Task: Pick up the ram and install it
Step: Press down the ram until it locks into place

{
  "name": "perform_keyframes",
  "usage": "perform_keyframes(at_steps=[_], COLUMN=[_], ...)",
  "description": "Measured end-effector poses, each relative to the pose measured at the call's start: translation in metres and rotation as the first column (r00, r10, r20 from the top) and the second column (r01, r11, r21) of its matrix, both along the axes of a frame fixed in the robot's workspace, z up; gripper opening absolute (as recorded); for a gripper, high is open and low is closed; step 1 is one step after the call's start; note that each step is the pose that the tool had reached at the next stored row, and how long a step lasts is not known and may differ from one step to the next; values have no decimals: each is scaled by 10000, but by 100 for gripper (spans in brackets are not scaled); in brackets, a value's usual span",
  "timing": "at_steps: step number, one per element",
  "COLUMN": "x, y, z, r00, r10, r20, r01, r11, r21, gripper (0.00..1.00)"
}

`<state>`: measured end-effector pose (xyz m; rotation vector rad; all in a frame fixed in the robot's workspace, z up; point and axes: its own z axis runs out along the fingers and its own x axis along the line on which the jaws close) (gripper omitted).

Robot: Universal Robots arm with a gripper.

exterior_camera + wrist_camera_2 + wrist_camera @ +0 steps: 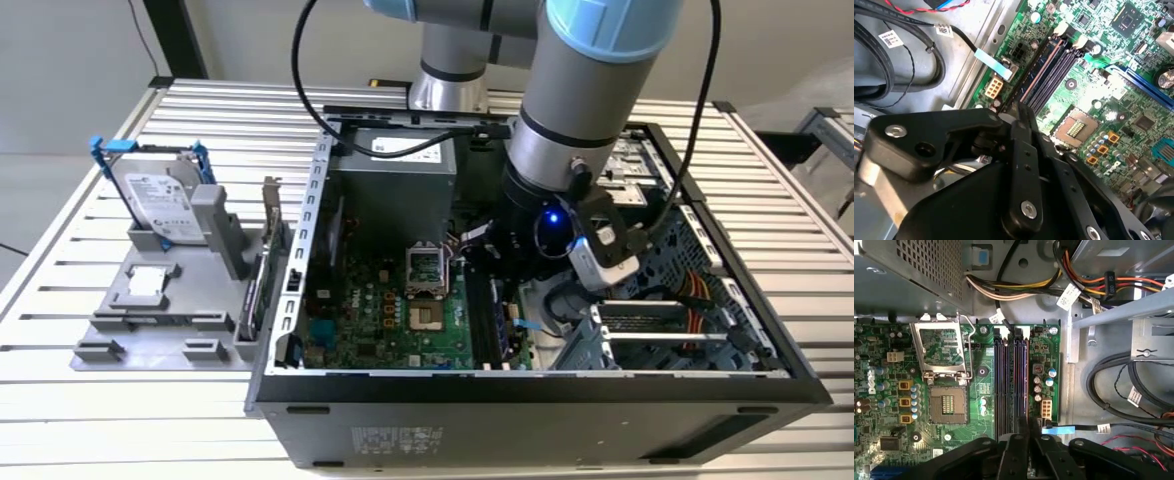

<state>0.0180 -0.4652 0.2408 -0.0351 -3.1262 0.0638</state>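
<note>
While the pincer [1021, 432] stood inside the computer case [534, 385], its fingers [1024, 150] were pinched on the ram [1041, 70], which sat edge-on in a motherboard [944, 390] memory slot [999, 385].

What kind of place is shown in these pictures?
Probably a robotics test bench for computer assembly: an open computer case lies on a slatted metal table, a gray fixture holds spare parts, and the arm's tool hovers over the motherboard.

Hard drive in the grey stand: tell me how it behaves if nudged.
The hard drive stands on edge, leaning in its grey stand, so a sideways push could tip it. Its boxy metal body looks stiff and heavy for its size.
</note>
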Motion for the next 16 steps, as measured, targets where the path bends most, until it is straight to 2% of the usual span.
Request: perform_keyframes(at_steps=[16], x=[0], y=[0], z=[8], r00=[10000], r10=[16], r20=[0], r01=[-16], r11=[10000], r21=[1], gripper=[0])
